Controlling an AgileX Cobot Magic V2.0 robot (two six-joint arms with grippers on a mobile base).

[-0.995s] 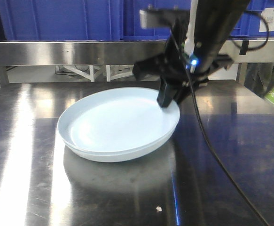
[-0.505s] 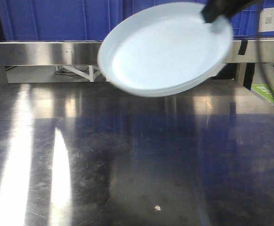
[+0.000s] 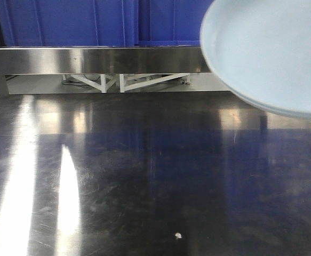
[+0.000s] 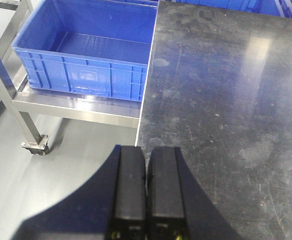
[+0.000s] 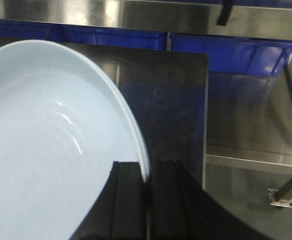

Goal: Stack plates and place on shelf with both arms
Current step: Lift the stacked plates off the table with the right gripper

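The stacked pale bluish-white plates (image 3: 272,53) hang in the air at the upper right of the front view, tilted, well above the steel table (image 3: 144,176). In the right wrist view my right gripper (image 5: 147,172) is shut on the rim of the plates (image 5: 50,145); concentric ridges show inside the top plate. Neither arm shows in the front view. In the left wrist view my left gripper (image 4: 147,155) is shut and empty, hovering over the table's left edge (image 4: 143,110).
A steel shelf rail (image 3: 91,60) runs across the back with blue crates (image 3: 64,21) behind it. A blue crate (image 4: 85,55) sits on a low wheeled rack left of the table. More blue crates (image 5: 226,52) lie past the table's far edge. A small white crumb (image 3: 178,234) lies near the front.
The plates have been lifted off the table and carried up and to the right by my right gripper. The right arm has left the front view.
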